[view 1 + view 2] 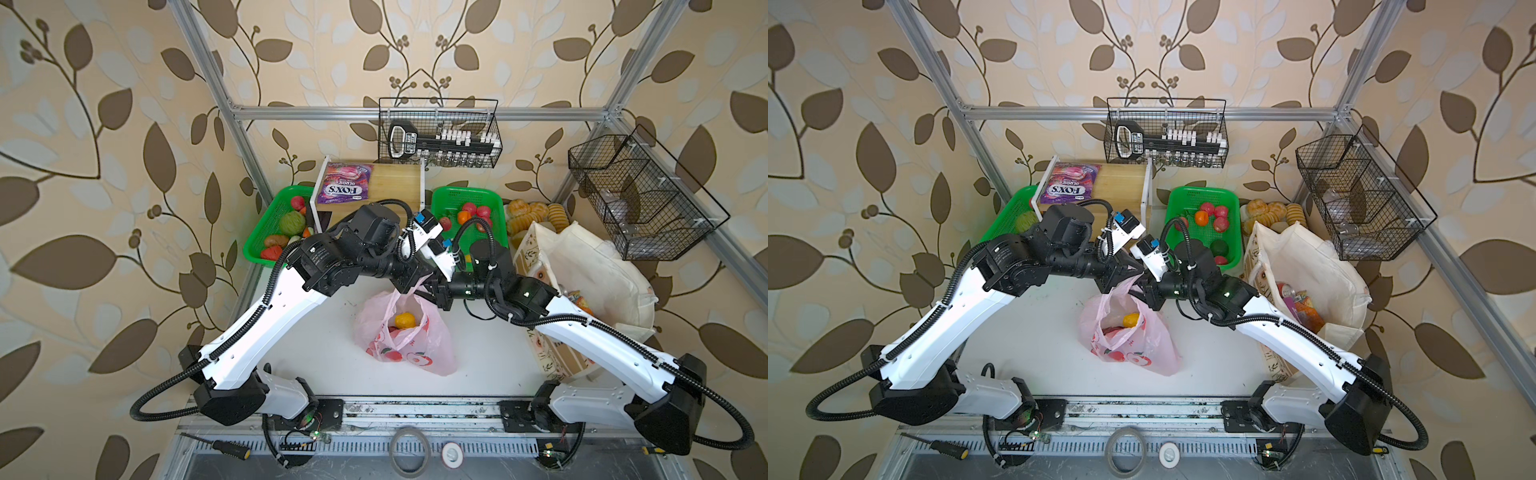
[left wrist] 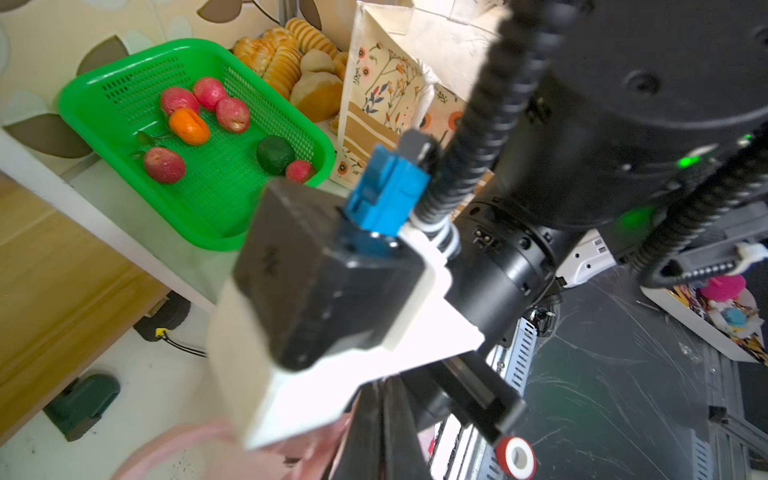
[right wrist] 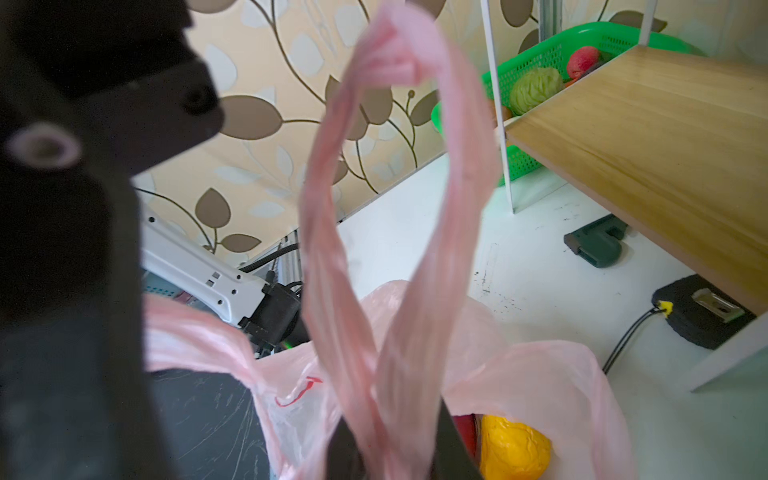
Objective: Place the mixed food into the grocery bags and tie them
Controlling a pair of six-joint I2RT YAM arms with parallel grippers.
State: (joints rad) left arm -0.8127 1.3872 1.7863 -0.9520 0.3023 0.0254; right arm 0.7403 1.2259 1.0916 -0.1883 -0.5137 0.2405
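Pink bag [image 1: 409, 353] stands open on the worktop [image 1: 316, 332] with an orange-yellow fruit [image 1: 404, 320] and a red item inside. Filling appears done and the tying is not yet made. Just above its far rim the two tools meet. The left tool [image 1: 410, 288] is closed on the pink bag at one handle. The right tool [image 3: 397, 455] straddles the other handle loop [image 3: 415, 187], and whether it pinches cannot be told. Beyond, to the right, the canvas tote [image 1: 594, 266] holds a cola can [image 1: 1286, 289] and packets, its mouth open.
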